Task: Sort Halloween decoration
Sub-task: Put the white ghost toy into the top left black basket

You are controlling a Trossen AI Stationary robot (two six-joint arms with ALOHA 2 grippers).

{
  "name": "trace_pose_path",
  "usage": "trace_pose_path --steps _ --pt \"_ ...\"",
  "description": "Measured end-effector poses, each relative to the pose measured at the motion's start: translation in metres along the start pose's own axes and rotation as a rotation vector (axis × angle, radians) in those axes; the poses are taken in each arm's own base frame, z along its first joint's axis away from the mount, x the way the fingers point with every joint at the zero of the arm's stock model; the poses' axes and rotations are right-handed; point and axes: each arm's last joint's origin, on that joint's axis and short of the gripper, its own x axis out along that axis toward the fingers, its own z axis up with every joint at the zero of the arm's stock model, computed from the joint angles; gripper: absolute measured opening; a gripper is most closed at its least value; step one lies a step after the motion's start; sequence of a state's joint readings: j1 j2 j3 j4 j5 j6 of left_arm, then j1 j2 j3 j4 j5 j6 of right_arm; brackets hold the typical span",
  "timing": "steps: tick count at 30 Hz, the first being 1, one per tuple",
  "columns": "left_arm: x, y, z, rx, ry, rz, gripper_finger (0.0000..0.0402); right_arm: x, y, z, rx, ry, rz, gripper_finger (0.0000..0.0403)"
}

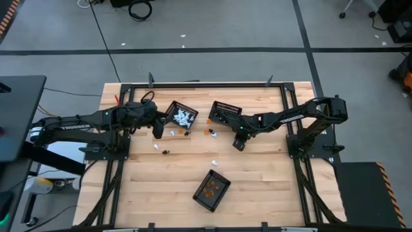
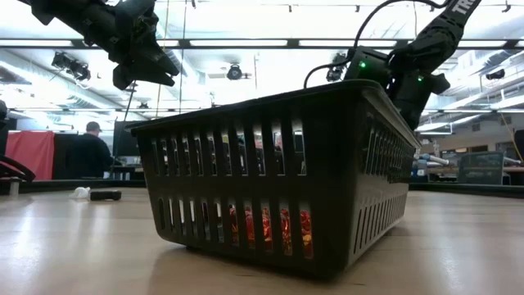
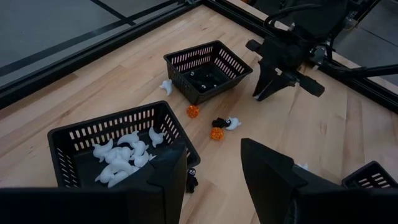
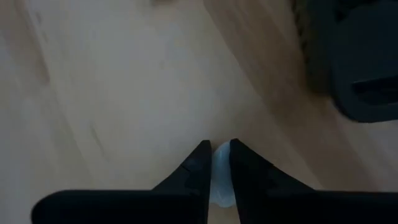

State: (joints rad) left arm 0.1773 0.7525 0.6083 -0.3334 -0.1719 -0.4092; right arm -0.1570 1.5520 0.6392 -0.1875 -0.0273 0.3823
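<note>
Pinched between the right gripper's (image 4: 216, 155) two dark tapered fingers is a small pale, glossy white trinket (image 4: 219, 177), held just above the light wooden tabletop (image 1: 257, 187); that arm reaches in bent, tip pointing down beside the black slotted plastic basket holding dark pieces (image 3: 208, 70). Left gripper (image 3: 214, 168) hovers with fingers apart and empty, beside the black slotted basket of white ghost figures (image 3: 118, 152). Orange knobbly balls (image 3: 216, 133) lie between the two baskets.
</note>
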Motion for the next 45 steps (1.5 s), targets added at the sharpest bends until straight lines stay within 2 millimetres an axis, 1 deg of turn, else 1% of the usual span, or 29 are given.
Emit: trace_pose_path --steps 4,6,12,15,18,21,24,26,29,31,34,38,40,45 --pt "0.0 0.0 0.0 0.001 0.0 0.0 0.016 -0.004 0.002 0.001 0.017 0.0 0.02 0.0053" --pt "0.0 0.0 0.0 0.001 0.0 0.0 0.016 -0.006 0.006 0.005 0.008 -0.005 0.029 0.0052" --pt "0.0 0.0 0.0 0.002 0.0 0.0 0.016 -0.018 0.031 0.03 -0.044 -0.116 0.128 0.0049" --pt "0.0 0.0 0.0 0.006 -0.001 0.0 0.016 -0.023 0.046 0.048 -0.067 -0.191 0.175 0.0046" --pt "0.0 0.0 0.0 0.009 -0.008 0.009 0.016 -0.022 0.059 0.068 -0.095 -0.233 0.196 0.0043" --pt "0.0 0.0 0.001 0.009 -0.015 0.013 0.016 -0.011 0.07 0.095 -0.139 -0.259 0.188 0.0043" --pt "0.0 0.0 0.001 0.002 -0.013 0.014 0.016 0.002 0.076 0.126 -0.161 -0.297 0.166 0.0043" --pt "0.0 0.001 0.0 -0.013 -0.005 0.017 0.016 0.01 0.075 0.151 -0.156 -0.34 0.16 0.0043" --pt "0.0 0.001 0.0 -0.034 -0.006 0.016 0.016 0.025 0.071 0.181 -0.151 -0.372 0.143 0.0043" --pt "0.0 0.001 0.0 -0.045 -0.005 0.017 0.016 0.034 0.068 0.198 -0.146 -0.378 0.128 0.0043" --pt "0.0 0.001 -0.001 -0.05 0.001 0.019 0.016 0.044 0.062 0.22 -0.13 -0.392 0.115 0.0043" --pt "0.0 0.001 -0.001 -0.06 0.003 0.02 0.016 0.054 0.053 0.235 -0.127 -0.35 0.104 0.0043" --pt "0.0 0.001 -0.001 -0.06 0.002 0.02 0.016 0.055 0.05 0.241 -0.127 -0.344 0.108 0.0043" --pt "0.0 0.001 -0.001 -0.06 0.003 0.02 0.016 0.054 0.043 0.243 -0.113 -0.327 0.086 0.0044"
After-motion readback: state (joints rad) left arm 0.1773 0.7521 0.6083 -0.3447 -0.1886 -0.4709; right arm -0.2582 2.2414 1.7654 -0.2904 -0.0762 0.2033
